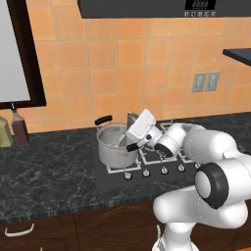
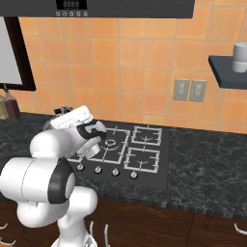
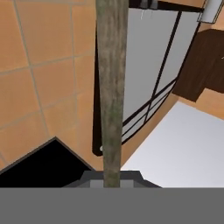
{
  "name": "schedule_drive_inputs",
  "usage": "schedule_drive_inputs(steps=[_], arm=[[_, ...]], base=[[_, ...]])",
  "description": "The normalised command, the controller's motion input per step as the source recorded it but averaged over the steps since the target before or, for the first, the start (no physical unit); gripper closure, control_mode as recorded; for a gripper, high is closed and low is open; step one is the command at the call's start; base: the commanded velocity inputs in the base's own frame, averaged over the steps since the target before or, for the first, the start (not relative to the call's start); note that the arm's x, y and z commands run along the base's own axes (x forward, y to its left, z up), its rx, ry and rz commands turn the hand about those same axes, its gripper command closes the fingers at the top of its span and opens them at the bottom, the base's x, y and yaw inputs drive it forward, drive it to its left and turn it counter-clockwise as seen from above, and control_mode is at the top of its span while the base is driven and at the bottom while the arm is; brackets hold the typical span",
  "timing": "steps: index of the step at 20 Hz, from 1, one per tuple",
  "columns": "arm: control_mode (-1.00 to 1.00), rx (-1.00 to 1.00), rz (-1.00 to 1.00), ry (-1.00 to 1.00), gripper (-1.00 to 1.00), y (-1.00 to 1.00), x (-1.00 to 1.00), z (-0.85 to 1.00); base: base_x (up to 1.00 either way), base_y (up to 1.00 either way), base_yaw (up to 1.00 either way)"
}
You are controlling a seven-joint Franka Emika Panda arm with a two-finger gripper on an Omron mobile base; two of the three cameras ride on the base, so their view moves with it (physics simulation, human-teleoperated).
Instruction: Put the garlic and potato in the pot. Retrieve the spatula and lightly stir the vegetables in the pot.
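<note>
Mostly the tool [image 1: 131, 120] is hidden behind the white wrist above the pot [image 1: 115, 146]. Its fingers clench the spatula [image 3: 111, 87] handle; the blade cannot be made out.

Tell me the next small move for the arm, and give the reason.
Probably sweep the spatula gently around inside the pot. The gripper is shut on its handle and sits at the pot's rim, with something pinkish showing inside, so stirring seems next.
</note>
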Motion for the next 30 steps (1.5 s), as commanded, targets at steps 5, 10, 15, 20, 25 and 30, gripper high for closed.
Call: schedule_drive_inputs(steps=[5, 10, 15, 20, 25, 30], arm=[[-1.00, 0.00, 0.00, -0.02, 1.00, 0.00, 0.00, -0.13], [-1.00, 0.10, 0.03, -0.02, 1.00, 0.00, 0.00, 0.34], [-1.00, 0.08, 0.03, 0.09, 1.00, 0.04, 0.16, -0.12], [-1.00, 0.02, 0.05, 0.11, 1.00, 0.09, 0.08, -0.56], [-1.00, 0.00, 0.00, 0.10, 1.00, 0.00, 0.06, -0.57], [-1.00, 0.00, 0.00, 0.00, 1.00, 0.00, -0.02, 0.12]], base=[[0.00, 0.00, 0.00], [0.00, 0.00, 0.00], [0.00, 0.00, 0.00], [0.00, 0.00, 0.00], [0.00, 0.00, 0.00], [0.00, 0.00, 0.00]])
